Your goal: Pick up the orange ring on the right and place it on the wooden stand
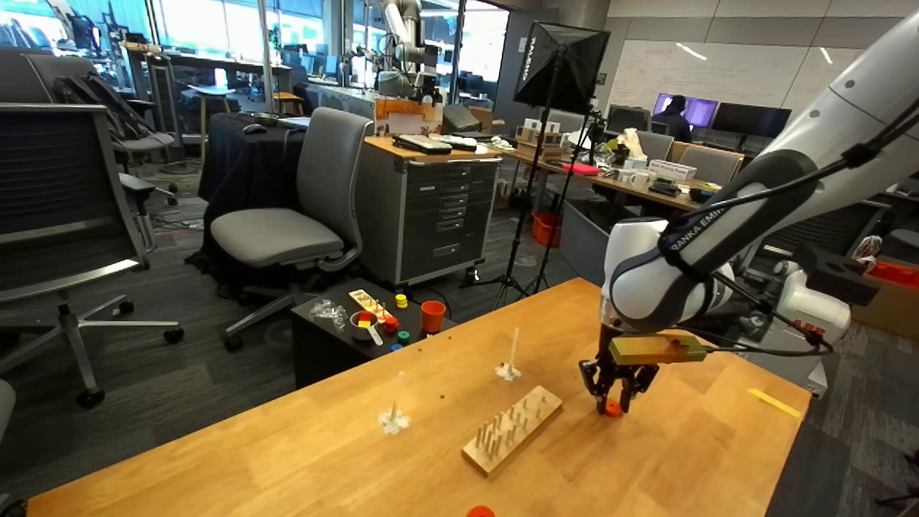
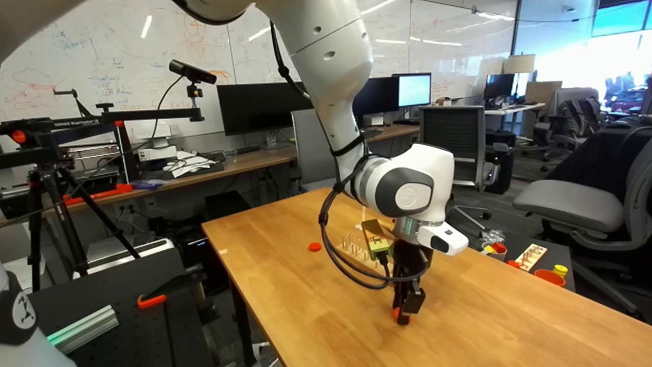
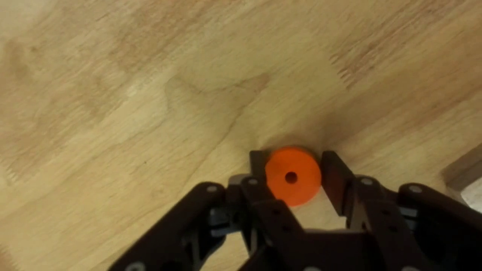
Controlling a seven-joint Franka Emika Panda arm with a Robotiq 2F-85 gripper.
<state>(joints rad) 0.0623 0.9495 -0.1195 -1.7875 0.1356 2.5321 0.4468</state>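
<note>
Jaws clamped on the orange ring (image 3: 295, 192), which sits between the fingertips (image 3: 335, 180), a pad at either side. Wrist view: ring held at the very ends of the pads, face toward the camera, center hole plain. Ring is low; cannot tell whether its underside touches the table (image 1: 287, 459). In an exterior view it is near one end of the wooden stand (image 1: 511, 432), apart from it.

Differences between views: the stand appears at full length in an exterior view, short pegs upright, with two thin rods (image 1: 513, 352) on white taped bases nearby and a yellow strip (image 1: 774, 403) by the table edge. In an exterior view another orange ring (image 2: 315, 246) lies whole on the table, well apart from the jaws.

Hidden or cut off: a green box (image 2: 378, 248) and a black cable (image 2: 323, 218) cover part of the stand in an exterior view; there the black fingers leave only slivers of the grasped ring. An orange-red disc (image 1: 480, 512) is cut by the bottom edge of an exterior view. Wrist view, right edge: a gray-brown corner (image 3: 465, 171) of something, cut off, cannot tell what; the lower linkage of the jaws is dark and blurred.
</note>
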